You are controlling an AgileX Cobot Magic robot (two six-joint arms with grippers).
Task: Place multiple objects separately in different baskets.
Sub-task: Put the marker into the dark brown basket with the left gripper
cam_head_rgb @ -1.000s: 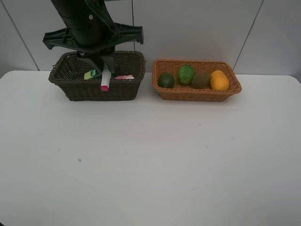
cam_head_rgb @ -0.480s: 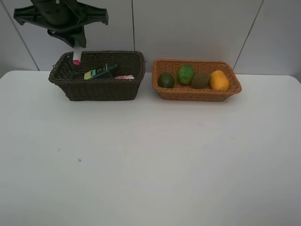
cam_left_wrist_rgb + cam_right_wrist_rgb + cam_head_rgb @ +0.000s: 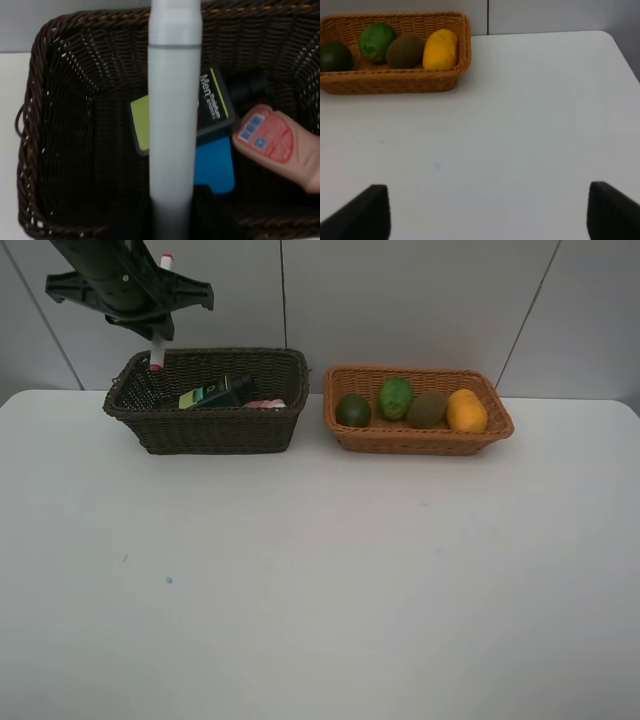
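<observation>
dark brown basket [image 3: 205,428]; light orange-tan basket [image 3: 420,439].

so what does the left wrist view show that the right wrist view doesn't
Only the left wrist view: the dark brown wicker basket seen from above, with the dark green bottle, the pink bottle and the blue eraser inside, and the white marker held upright over it by the left gripper, shut on it.

Only the right wrist view: the light orange wicker basket with the orange mango, brown kiwi and two green round fruits, plus the open right gripper.

Both: the white table.
</observation>
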